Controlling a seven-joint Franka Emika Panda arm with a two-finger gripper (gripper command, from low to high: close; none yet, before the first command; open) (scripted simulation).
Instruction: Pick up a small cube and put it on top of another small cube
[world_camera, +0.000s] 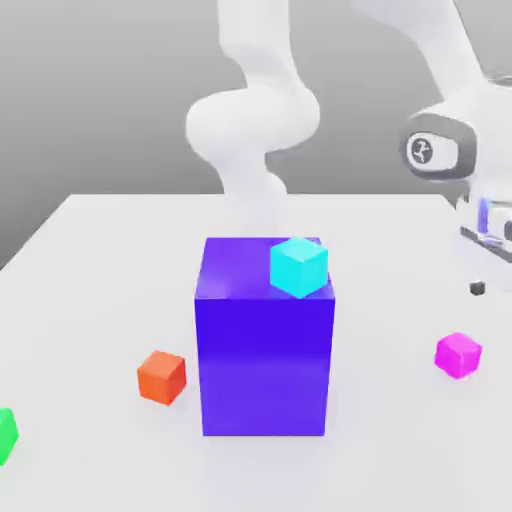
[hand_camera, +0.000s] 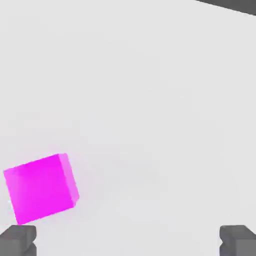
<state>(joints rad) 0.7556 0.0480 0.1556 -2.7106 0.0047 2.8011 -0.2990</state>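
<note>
Arm: the white Franka arm (world_camera: 250, 120) is rising from the far side of the worktop (world_camera: 90, 260) and arching over to the exterior view's right edge.
Hand: the hand (hand_camera: 128, 241) is hanging above the worktop with its two dark fingertips (hand_camera: 19, 240) standing wide apart, nothing between them. In the exterior view the hand (world_camera: 478, 287) is showing at about 3 o'clock of the big block, partly cut by the frame edge.
Small cube: the small magenta-pink cube (world_camera: 458, 354) is lying on the worktop at about 4 o'clock in the exterior view, near and below the hand. In the hand view the small cube (hand_camera: 41, 188) is sitting just beside one fingertip, outside the gap between the fingers, not gripped.
Big block: the purple-blue block (world_camera: 265, 350) is standing upright at the centre of the worktop.
Cyan cube: the cyan cube (world_camera: 298, 266) is resting on the block's top face, at its corner toward the exterior view's right.
Orange cube: the orange cube (world_camera: 162, 377) is lying on the worktop at about 8 o'clock of the big block.
Green cube: a green cube (world_camera: 6, 435) is sitting at the exterior view's left edge, partly cut off.
Markings: a round emblem (world_camera: 421, 151) is showing on the arm's wrist housing; its symbol cannot be read.
</note>
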